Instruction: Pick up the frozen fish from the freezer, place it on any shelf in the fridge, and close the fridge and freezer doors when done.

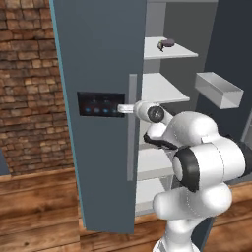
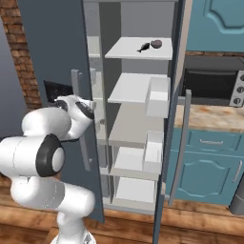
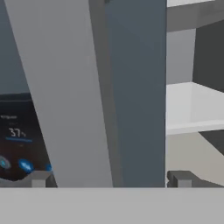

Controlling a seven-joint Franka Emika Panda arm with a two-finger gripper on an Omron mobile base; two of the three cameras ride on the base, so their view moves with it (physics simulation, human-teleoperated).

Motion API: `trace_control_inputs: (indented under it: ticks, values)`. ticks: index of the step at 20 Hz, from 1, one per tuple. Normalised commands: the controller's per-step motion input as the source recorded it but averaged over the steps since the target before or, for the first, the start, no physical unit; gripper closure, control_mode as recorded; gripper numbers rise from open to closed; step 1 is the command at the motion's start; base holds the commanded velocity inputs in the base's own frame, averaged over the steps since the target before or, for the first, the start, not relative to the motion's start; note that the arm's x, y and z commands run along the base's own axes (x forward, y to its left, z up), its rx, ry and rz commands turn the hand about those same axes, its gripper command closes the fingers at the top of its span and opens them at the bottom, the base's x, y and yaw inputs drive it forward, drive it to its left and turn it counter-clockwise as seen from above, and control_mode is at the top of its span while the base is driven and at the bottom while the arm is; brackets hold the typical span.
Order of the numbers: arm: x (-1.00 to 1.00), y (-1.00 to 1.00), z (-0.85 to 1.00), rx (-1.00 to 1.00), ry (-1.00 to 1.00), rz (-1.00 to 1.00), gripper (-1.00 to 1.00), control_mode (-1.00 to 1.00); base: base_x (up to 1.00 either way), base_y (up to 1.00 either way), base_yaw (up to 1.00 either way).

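While straddling the grey vertical bar handle (image 3: 83, 96) of the slate-blue freezer door with the black, blue-lit panel (image 1: 101, 104), holding the two-finger gripper (image 3: 107, 178) spread wide, one dark fingertip (image 3: 37, 178) on the panel side of the bar and the other on the side toward the open cabinet, pinching nothing as yet. Reaching in from the white arm (image 1: 197, 162) at about panel height, close against the door's front face. Standing swung open, both doors of the tall slate-blue cabinet (image 2: 143, 114), showing pale grey shelves (image 2: 136, 88) stacked inside. Lying on the top shelf, the tiny slim black frozen fish with a forked tail (image 2: 143, 47), just beside a dark maroon rounded lump (image 2: 156, 44), well above and apart from the gripper. Hanging on the inside of the plain fridge door, pale grey bins (image 2: 157, 97), with its grey bar handle (image 2: 181, 143) facing the teal cupboards and the speckled counter (image 2: 209, 116)
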Motion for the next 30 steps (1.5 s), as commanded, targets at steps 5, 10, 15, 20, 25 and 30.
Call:
trace_control_inputs:
  ticks: [5,10,15,20,25,30]
  values:
    - [1.0,-0.08,-0.09,-0.03,0.07,-0.06,-1.0,-1.0,0.0,0.0,0.0]
    - [0.7,0.0,-0.08,-0.02,0.11,-0.06,-1.0,-1.0,0.0,0.0,0.0]
    - [0.0,0.0,0.0,0.0,0.0,0.0,-1.0,-1.0,0.0,0.0,0.0]
    - [0.0,0.01,0.37,0.0,-0.01,0.0,-1.0,-1.0,0.0,0.0,0.0]
    - [0.01,0.15,0.54,0.0,-0.03,0.0,-1.0,-1.0,0.0,0.0,0.0]
    - [0.0,0.4,0.44,-0.04,-0.03,0.0,-1.0,-1.0,0.0,0.0,0.0]
